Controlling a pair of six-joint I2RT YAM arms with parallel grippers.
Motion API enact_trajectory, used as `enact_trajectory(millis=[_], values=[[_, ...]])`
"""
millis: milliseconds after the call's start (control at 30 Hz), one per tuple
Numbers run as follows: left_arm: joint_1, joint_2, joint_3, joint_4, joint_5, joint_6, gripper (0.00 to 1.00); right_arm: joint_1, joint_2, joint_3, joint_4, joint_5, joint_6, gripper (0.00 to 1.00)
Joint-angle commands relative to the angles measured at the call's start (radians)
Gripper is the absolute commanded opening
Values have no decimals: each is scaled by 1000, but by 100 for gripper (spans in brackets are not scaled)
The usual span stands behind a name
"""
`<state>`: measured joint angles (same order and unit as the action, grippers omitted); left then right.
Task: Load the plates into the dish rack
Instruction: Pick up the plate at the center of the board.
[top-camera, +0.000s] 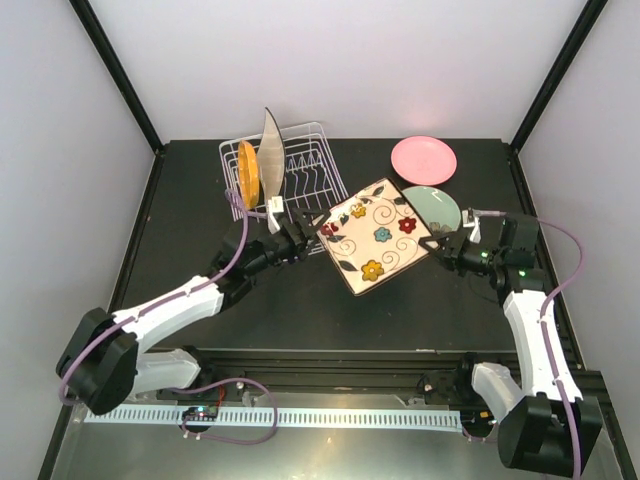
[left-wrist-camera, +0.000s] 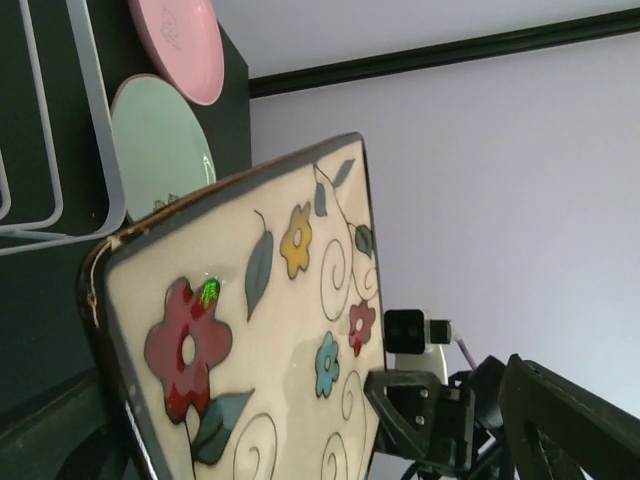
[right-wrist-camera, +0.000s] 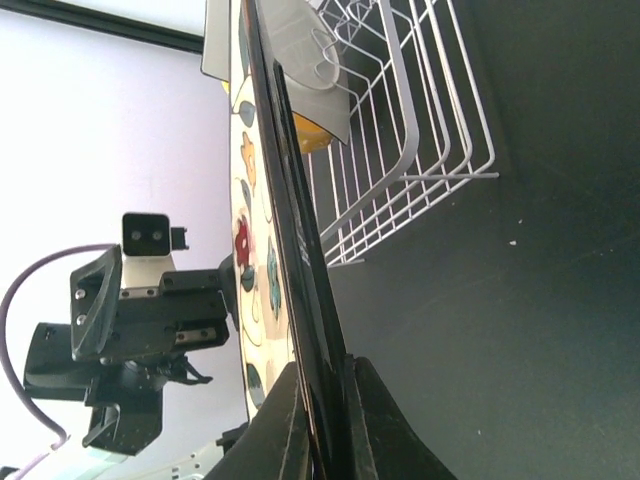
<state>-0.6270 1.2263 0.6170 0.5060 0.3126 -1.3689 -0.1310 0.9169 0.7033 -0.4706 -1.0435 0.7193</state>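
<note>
The square cream plate with colourful flowers (top-camera: 378, 235) hangs tilted above the table, between my two grippers. My right gripper (top-camera: 440, 243) is shut on its right corner; the right wrist view shows the plate's dark edge (right-wrist-camera: 300, 250) pinched between the fingers (right-wrist-camera: 375, 430). My left gripper (top-camera: 305, 230) is at the plate's left corner with its jaws spread wide, one finger (left-wrist-camera: 575, 425) far off the plate face (left-wrist-camera: 280, 340). The white wire dish rack (top-camera: 310, 170) holds an upright orange plate (top-camera: 248, 172) and a white plate (top-camera: 271, 150).
A round pink plate (top-camera: 423, 158) lies flat at the back right. A pale green plate (top-camera: 440, 207) lies just in front of it, partly under the flowered plate. Black frame posts stand at the table's back corners.
</note>
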Motion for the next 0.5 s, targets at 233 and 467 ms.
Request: enact_trajectory(millis=[233, 467], values=[[120, -277, -51, -254, -35, 97, 99, 44, 129, 146, 278, 75, 174, 1], [222, -473, -48, -505, -67, 172, 99, 181, 211, 204, 431, 191, 269, 1]])
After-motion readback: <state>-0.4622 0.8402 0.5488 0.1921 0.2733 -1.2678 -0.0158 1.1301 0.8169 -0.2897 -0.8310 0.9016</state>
